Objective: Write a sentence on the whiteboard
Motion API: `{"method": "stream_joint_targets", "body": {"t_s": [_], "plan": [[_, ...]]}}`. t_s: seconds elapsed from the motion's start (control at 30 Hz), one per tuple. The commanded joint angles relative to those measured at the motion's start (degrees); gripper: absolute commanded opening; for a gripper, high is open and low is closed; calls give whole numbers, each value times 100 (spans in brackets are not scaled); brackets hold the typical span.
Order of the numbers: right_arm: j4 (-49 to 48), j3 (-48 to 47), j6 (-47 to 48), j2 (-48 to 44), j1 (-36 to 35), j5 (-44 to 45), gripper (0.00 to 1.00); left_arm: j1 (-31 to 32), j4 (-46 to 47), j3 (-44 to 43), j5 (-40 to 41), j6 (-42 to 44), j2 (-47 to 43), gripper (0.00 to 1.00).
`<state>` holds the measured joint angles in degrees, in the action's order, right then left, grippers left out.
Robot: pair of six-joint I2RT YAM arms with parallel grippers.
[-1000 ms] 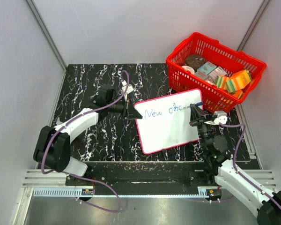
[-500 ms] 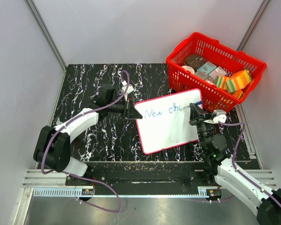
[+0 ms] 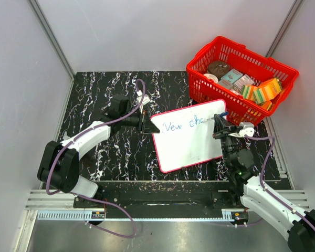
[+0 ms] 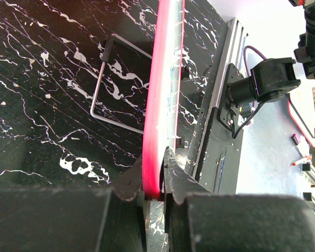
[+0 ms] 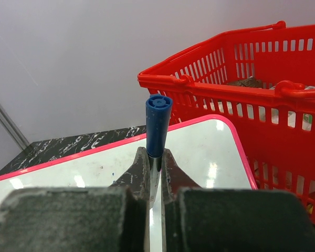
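**Red basket on black marble**

A red basket [image 3: 210, 89] stands at the far right corner of the black, white-veined table [image 3: 110, 89]. Inside it lie a brown round item [image 3: 218, 67], pale packets [image 3: 236, 79] and orange-and-green striped boxes [image 3: 262, 92]. A thin bent wire [image 4: 98, 81] stand props up the whiteboard from behind. Plain grey walls [image 3: 147, 31] close in the scene.

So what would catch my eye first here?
The red-rimmed whiteboard stands mid-way across the black marbled table, with blue writing begun along its top. The right tool grips a blue marker at the board's right edge, and the left tool clamps its left edge. A red basket of packaged goods sits back right.
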<state>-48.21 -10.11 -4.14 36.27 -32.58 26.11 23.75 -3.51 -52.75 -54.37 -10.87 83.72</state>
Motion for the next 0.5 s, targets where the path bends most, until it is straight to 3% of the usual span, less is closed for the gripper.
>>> {"method": "stream_joint_targets", "body": {"t_s": [0.0, 0.47], "plan": [[-215, -149, 142, -6, 15, 193, 0, 165, -414, 142, 1236, 1404, 171, 0], [-409, -228, 177, 126, 15, 114, 0, 183, -467, 116, 1262, 1430, 197, 0]]}}
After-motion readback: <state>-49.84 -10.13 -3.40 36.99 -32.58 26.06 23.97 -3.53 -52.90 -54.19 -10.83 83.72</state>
